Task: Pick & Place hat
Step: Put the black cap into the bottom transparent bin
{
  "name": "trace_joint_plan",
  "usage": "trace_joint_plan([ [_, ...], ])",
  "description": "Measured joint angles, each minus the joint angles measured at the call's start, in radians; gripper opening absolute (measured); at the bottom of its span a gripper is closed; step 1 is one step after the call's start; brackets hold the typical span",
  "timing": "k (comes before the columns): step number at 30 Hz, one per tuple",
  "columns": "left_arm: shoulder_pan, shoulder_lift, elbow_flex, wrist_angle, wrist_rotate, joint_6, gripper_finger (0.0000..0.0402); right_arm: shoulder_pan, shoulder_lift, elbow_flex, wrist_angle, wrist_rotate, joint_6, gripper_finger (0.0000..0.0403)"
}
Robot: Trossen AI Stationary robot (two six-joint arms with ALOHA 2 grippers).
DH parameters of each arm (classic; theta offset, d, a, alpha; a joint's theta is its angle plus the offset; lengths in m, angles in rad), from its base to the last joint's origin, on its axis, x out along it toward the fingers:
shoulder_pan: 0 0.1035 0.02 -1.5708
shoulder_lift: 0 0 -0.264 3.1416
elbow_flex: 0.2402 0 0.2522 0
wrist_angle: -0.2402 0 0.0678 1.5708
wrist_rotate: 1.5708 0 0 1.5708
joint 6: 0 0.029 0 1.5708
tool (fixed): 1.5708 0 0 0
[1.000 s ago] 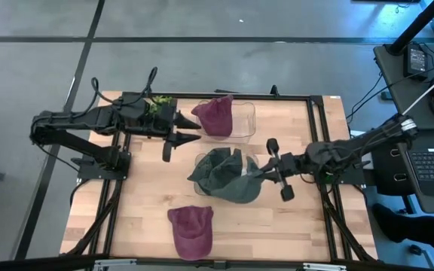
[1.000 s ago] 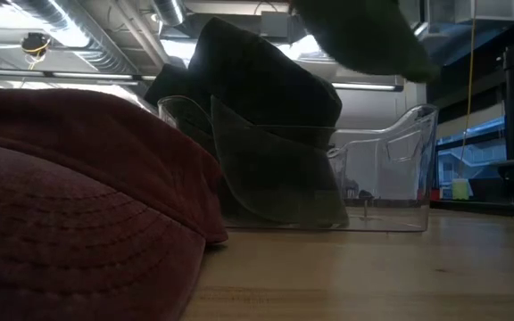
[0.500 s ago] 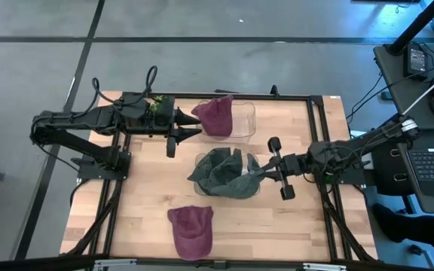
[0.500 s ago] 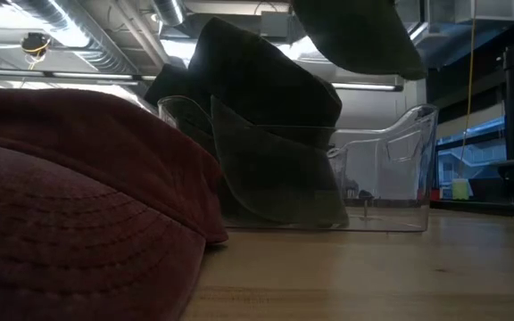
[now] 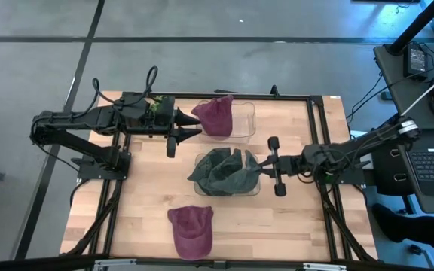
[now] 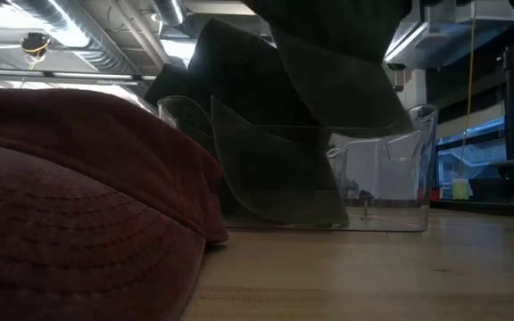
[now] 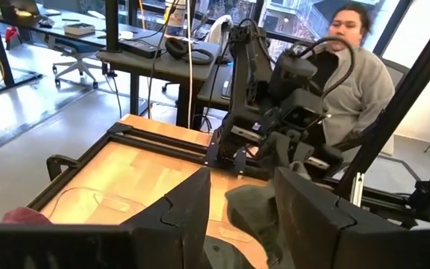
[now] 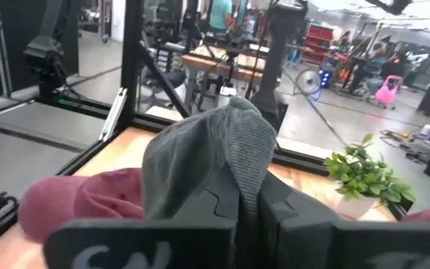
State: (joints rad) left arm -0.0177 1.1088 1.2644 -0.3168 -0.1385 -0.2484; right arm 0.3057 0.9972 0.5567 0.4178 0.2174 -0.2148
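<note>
My work surface is a light wooden table (image 5: 142, 199) with a black frame along its edges. Two clear plastic bins rest directly on it: the far bin (image 5: 246, 120) near the back edge, holding a maroon hat (image 5: 215, 117), and the middle bin (image 5: 253, 188) at the centre, with grey-green hats (image 5: 221, 172) in it. Another maroon cap (image 5: 191, 229) lies flat on the wood near the front edge, well apart from both bins.

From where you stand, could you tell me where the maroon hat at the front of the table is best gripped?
I would take the maroon hat by its brim edge from above, probably with the left gripper: it lies flat and alone on the table, crown toward the bins.
</note>
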Motion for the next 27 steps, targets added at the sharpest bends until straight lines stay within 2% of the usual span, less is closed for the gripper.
trace_joint_plan([
  [7, 0.0, 0.0, 0.0, -0.001, -0.002, -0.019, 0.0147, -0.033, 0.001, -0.129, 0.164, 0.0, 0.009, 0.0013],
  [11, 0.0, 0.0, 0.0, -0.001, -0.01, -0.019, 0.0144, -0.042, 0.001, -0.184, 0.183, 0.001, 0.053, 0.0013],
  [18, 0.0, 0.0, 0.0, -0.001, -0.129, -0.019, 0.0147, -0.041, 0.01, -0.248, 0.224, 0.044, 0.12, 0.0013],
  [27, 0.0, 0.0, 0.0, -0.001, -0.158, -0.019, 0.0144, -0.041, 0.151, -0.289, 0.483, 0.08, 0.161, 0.0013],
])
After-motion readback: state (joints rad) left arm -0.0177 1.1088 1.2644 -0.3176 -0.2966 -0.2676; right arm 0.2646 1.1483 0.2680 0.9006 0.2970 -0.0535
